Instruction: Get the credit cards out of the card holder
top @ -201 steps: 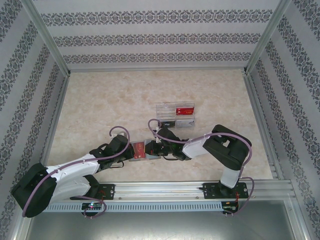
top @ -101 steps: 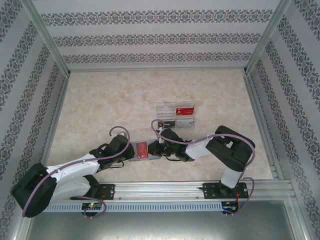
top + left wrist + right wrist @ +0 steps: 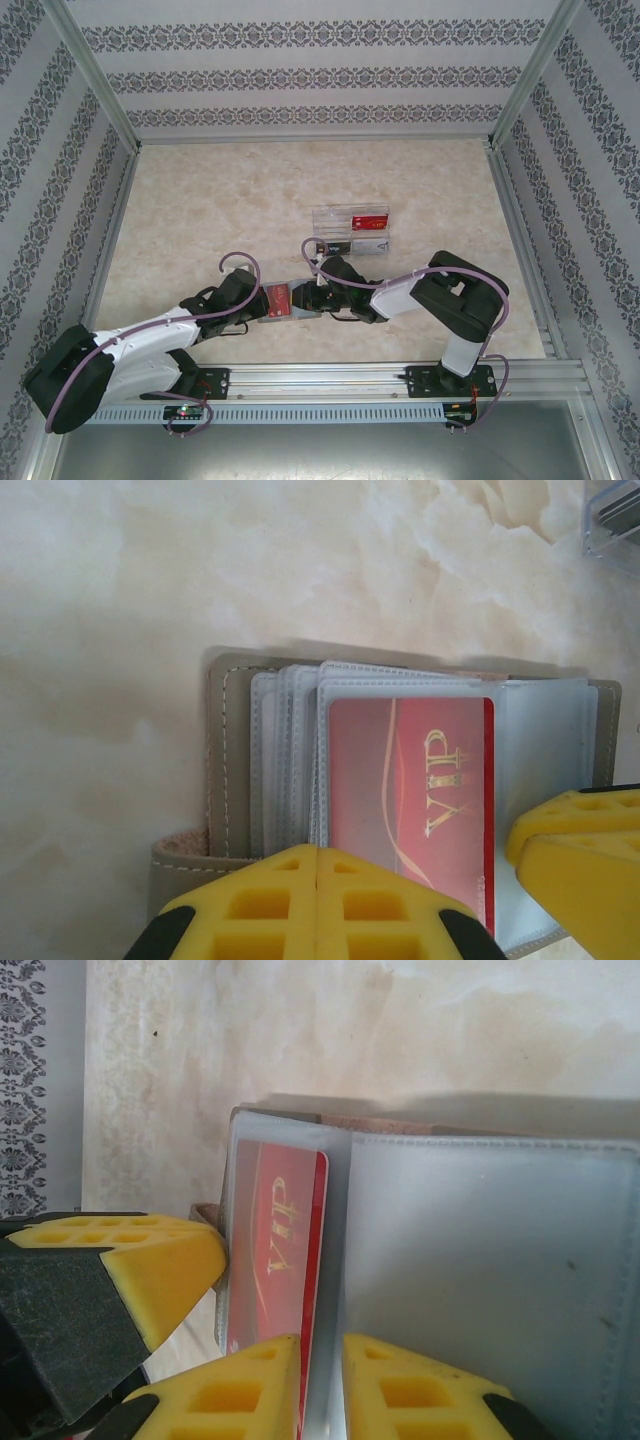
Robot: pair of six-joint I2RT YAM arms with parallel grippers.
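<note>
The grey card holder lies open on the table between my two grippers, its clear sleeves fanned out. A red credit card marked VIP sits inside a sleeve. My left gripper is shut, its fingertips pressed together on the holder's near edge by the strap. My right gripper stands over the sleeve's seam beside the red card's edge, its jaws a narrow gap apart. One of its yellow fingers shows at the holder's right side. The left gripper's finger lies at the holder's left corner.
A clear acrylic tray stands just beyond the grippers, with a red card and a white card in its compartments. Its corner is close to the holder. Patterned walls enclose the table on three sides.
The right gripper's jaws have parted slightly from shut. The right arm shifted a little and the red card in the holder moved right and back. The left arm has stayed put.
</note>
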